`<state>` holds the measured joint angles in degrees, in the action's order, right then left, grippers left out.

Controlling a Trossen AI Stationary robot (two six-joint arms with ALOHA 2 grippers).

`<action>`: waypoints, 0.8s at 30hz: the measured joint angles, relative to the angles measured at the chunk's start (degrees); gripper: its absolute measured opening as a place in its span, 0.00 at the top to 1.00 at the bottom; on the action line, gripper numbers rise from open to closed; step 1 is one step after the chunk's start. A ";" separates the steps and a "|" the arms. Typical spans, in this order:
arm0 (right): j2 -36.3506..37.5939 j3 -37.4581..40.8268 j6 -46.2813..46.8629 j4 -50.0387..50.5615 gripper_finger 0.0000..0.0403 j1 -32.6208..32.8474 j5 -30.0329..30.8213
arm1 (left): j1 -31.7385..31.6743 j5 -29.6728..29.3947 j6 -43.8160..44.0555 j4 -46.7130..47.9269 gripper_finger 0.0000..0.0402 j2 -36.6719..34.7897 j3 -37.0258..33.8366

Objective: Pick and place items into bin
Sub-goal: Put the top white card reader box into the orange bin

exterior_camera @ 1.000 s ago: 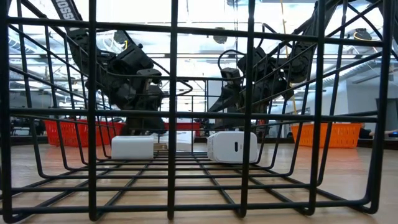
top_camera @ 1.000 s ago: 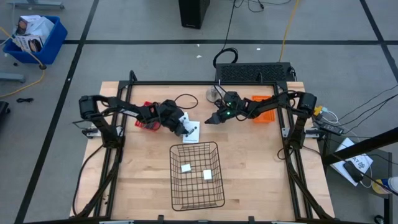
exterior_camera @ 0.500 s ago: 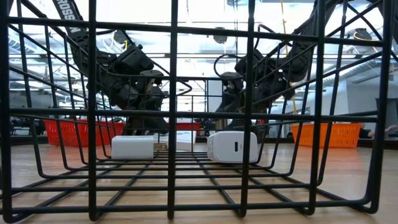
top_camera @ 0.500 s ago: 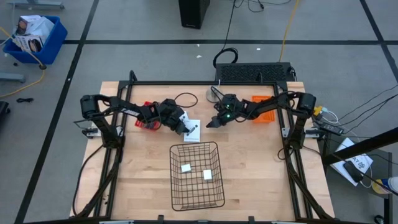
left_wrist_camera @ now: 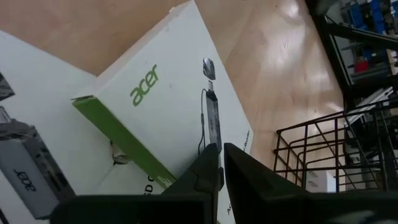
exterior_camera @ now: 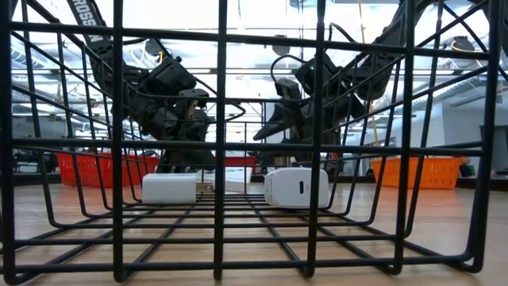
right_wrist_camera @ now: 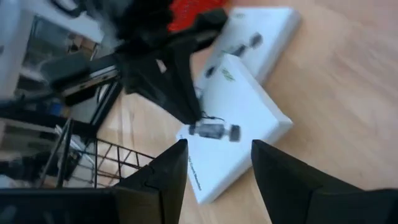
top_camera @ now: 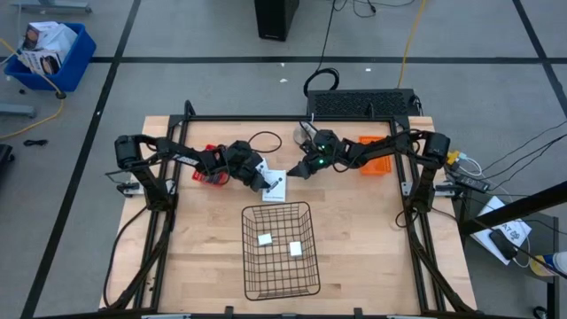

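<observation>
High view showed the packets (top_camera: 274, 187) lying on the table (top_camera: 204, 257) just beyond the far rim of the bin (top_camera: 282, 249), with two blocks (top_camera: 265, 238) already inside it. Left wrist view counted two packets: an upper one (left_wrist_camera: 168, 106) lying askew on a lower one (left_wrist_camera: 37, 124). The left pincer (left_wrist_camera: 221, 163) pressed down on the upper packet, fingers nearly together, gripping nothing I could see. The right pincer (right_wrist_camera: 214, 155) hovered spread just right of the packets. To do this well, I judged the left should stay still on the upper packet, while the right moved in to close on its edge.
</observation>
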<state>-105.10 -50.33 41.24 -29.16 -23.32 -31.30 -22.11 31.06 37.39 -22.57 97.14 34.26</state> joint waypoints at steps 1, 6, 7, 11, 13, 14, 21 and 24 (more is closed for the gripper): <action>-0.03 0.07 1.99 0.18 0.58 0.15 0.01 | 0.10 0.02 0.00 0.00 0.92 0.00 -0.02; -0.02 -0.12 3.95 3.09 0.58 0.99 2.78 | 0.09 0.23 -0.14 0.00 0.92 0.00 -0.02; -0.04 -0.10 3.91 4.81 0.58 1.10 4.28 | 0.09 0.25 -0.18 0.02 0.92 0.00 -0.02; -0.07 -0.08 3.48 7.81 0.58 0.97 6.59 | 0.09 0.25 -0.16 0.02 0.92 0.00 -0.02; -0.79 -0.08 3.07 8.39 0.58 0.76 7.20 | 0.09 0.25 -0.16 0.02 0.92 0.00 -0.02; -0.96 -0.06 3.05 8.81 0.58 0.53 7.03 | 0.09 0.27 -0.15 0.02 0.92 0.00 -0.02; -5.64 -3.40 3.34 8.19 0.58 0.49 3.64 | 0.09 0.29 0.04 -0.03 0.92 0.00 -0.02; -8.97 -6.96 3.05 7.79 0.58 0.57 2.19 | 0.20 0.30 0.25 0.01 0.92 0.00 -0.02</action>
<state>-114.06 -57.29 44.29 -21.37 -22.76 -29.10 -21.91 31.37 37.64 -22.56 97.14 34.24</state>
